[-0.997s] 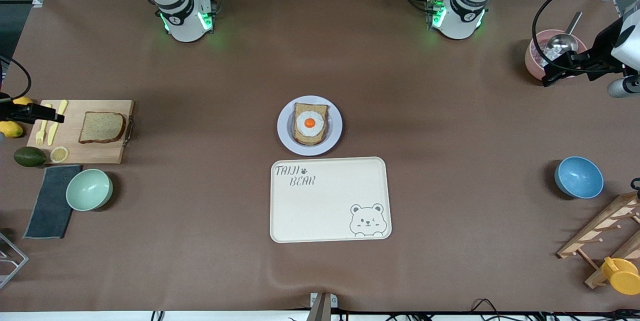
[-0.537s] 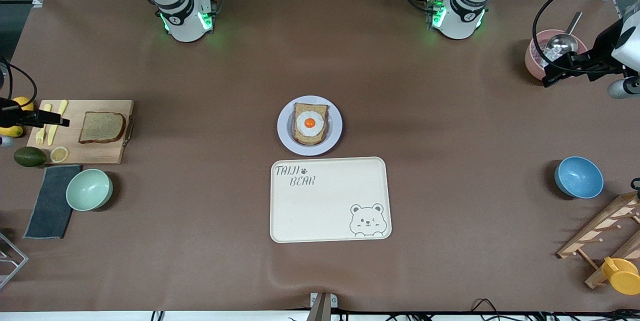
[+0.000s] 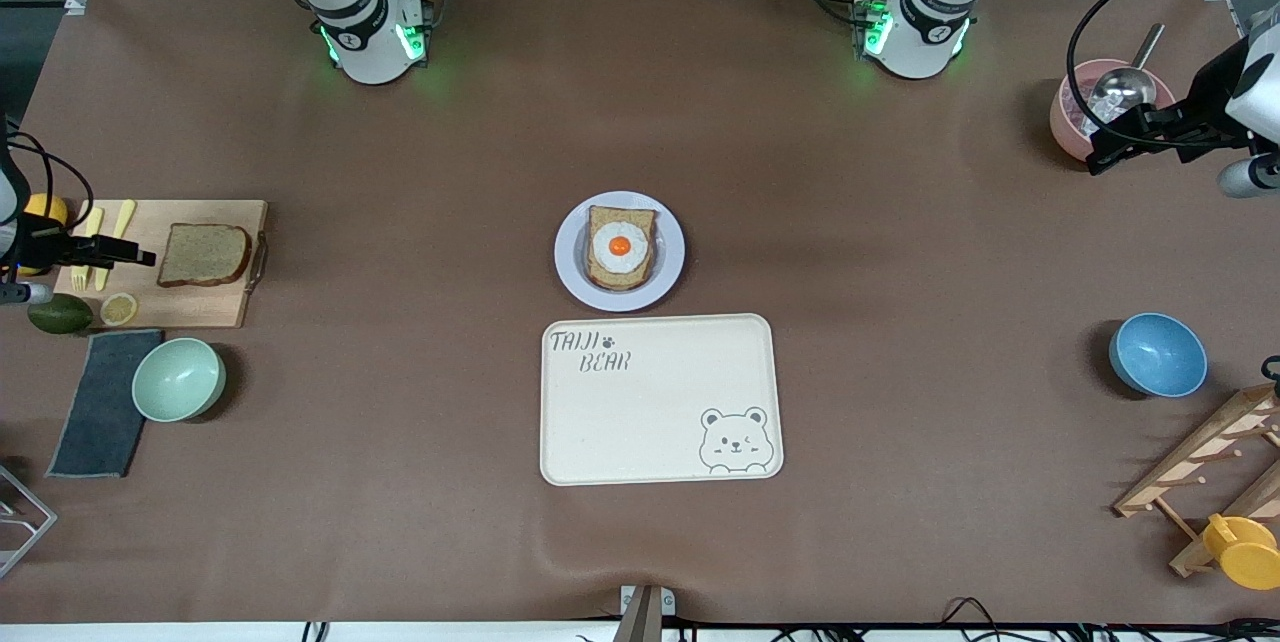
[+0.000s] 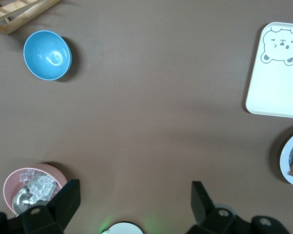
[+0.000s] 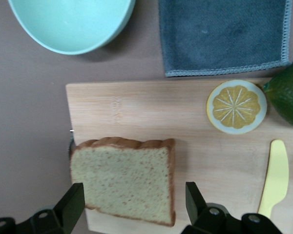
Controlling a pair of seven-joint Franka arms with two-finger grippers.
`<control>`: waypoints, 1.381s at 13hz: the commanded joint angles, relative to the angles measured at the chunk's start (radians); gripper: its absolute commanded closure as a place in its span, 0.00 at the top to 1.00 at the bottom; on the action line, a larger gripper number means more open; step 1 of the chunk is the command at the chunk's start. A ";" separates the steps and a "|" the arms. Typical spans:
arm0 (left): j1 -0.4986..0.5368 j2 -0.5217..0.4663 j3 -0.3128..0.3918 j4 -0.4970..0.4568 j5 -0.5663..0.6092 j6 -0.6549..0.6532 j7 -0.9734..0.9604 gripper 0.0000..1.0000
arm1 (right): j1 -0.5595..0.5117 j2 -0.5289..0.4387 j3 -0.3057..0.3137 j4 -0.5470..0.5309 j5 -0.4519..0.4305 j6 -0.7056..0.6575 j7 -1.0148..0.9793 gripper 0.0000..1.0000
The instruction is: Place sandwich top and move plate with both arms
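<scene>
The sandwich top (image 3: 205, 254) is a plain brown slice lying flat on the wooden cutting board (image 3: 190, 307) at the right arm's end of the table. My right gripper (image 3: 140, 254) hovers over that board, open. In the right wrist view its fingers (image 5: 71, 204) stand either side of the sandwich top (image 5: 124, 180) without touching it. The pale plate (image 3: 570, 267) sits mid-table and carries a bread slice with a fried egg (image 3: 620, 247). My left gripper (image 3: 1105, 147) hangs open and empty beside the pink bowl (image 3: 1075, 122); the left wrist view shows the left gripper (image 4: 135, 200) over bare table.
A cream bear tray (image 3: 660, 400) lies just nearer the camera than the plate. On or around the board are a lemon slice (image 3: 118, 308), an avocado (image 3: 58, 313), yellow cutlery (image 3: 100, 247), a grey cloth (image 3: 100, 402) and a green bowl (image 3: 178, 379). A blue bowl (image 3: 1157, 354) and a wooden rack (image 3: 1220, 472) sit at the left arm's end.
My right gripper has slid over the board toward the plain slice. The left arm has barely moved, and nothing on the table has shifted.
</scene>
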 commanded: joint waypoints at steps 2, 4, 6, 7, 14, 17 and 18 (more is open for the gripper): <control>0.005 0.006 0.001 0.021 0.000 -0.020 0.024 1.00 | -0.041 0.042 0.016 0.005 0.050 0.035 -0.105 0.86; 0.005 0.006 0.001 0.021 -0.002 -0.020 0.025 1.00 | -0.044 0.059 0.017 0.002 0.052 0.057 -0.106 0.82; 0.007 0.009 0.001 0.021 -0.005 -0.020 0.027 1.00 | -0.046 0.073 0.017 0.000 0.064 0.072 -0.123 0.76; 0.007 0.008 0.001 0.021 -0.005 -0.020 0.027 1.00 | -0.047 0.079 0.017 0.000 0.087 0.075 -0.158 0.67; 0.005 0.013 0.001 0.022 -0.006 -0.020 0.027 1.00 | -0.072 0.097 0.017 -0.023 0.107 0.078 -0.180 0.64; 0.004 0.013 0.000 0.022 0.001 -0.020 0.025 1.00 | -0.084 0.097 0.017 -0.037 0.108 0.080 -0.178 0.60; 0.005 0.013 0.000 0.022 0.000 -0.020 0.025 1.00 | -0.086 0.097 0.016 -0.043 0.119 0.081 -0.178 0.54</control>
